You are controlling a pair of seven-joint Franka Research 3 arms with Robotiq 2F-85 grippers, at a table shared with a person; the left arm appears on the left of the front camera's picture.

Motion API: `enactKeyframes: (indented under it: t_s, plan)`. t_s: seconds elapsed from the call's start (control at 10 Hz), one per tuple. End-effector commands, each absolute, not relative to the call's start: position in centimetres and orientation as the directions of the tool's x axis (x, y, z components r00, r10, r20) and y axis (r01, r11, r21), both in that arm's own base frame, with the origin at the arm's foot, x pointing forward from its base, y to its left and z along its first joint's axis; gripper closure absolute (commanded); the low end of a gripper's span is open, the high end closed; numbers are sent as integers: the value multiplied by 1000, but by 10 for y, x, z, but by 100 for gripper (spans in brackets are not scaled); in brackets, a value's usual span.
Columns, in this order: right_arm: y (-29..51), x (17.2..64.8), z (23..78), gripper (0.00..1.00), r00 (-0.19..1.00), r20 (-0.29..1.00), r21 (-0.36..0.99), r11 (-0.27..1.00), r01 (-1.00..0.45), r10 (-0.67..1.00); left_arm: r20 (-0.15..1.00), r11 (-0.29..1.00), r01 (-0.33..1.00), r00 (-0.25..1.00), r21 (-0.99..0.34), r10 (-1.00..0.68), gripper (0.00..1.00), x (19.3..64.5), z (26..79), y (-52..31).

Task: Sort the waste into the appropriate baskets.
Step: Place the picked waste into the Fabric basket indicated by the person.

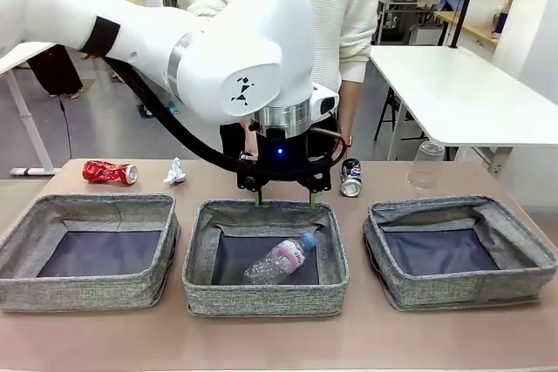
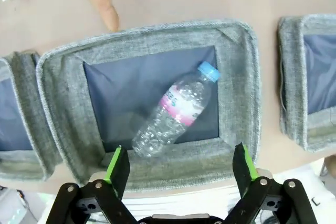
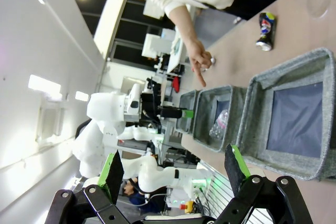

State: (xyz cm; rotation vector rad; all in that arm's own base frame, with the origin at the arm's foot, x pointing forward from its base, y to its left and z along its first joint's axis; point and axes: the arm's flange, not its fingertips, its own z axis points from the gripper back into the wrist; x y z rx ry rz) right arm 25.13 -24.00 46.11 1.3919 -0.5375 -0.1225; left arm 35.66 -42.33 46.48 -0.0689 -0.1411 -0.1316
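While the crushed red can [image 1: 110,172] lies on its side at the far left of the tabletop [image 1: 261,346], behind the left basket [image 1: 26,276], the crumpled white paper [image 1: 175,172] sits near it – both unsorted, and that basket holds nothing. Next along, the middle basket [image 1: 261,300] has the clear plastic bottle [image 1: 281,259] lying aslant on its dark bottom, loose and untouched, so this seems to be the bin for plastic. Above it hangs the left gripper [image 1: 285,200], jaws spread wide with nothing between them, placed as suits a drop into that bin. A person's hand [image 3: 197,59] points a finger down at the tabletop just beside that basket's far rim. Further right sit the dark blue-black can [image 1: 351,178] and the clear plastic cup [image 1: 425,165], behind the empty right basket [image 1: 462,294] – I judge the cup belongs with the bottle. Well off to the right, the right gripper [image 3: 174,166] is open and holds nothing
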Motion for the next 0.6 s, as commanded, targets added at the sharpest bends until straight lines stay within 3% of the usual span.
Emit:
enactKeyframes:
  t_s: [0.0,0.1,0.2,0.4,0.5]
  plan:
    - [-241,254,463,0,865,313,948,187,-258,-393,110,956,253,965,-150,-238,0,355,481,-395]
    - [-241,254,463,0,865,313,948,187,-258,-393,112,916,296,955,-271,-276,0,355,502,-354]
    - [-241,254,463,0,865,313,948,187,-258,-393,107,924,235,971,-302,-213,0,353,520,-303]
    - [-241,254,463,0,865,313,948,187,-258,-393,133,875,252,967,-412,-216,0,337,544,-199]
    - [-241,254,463,0,865,313,948,187,-258,-393,103,853,181,983,-490,-150,0,331,544,-147]
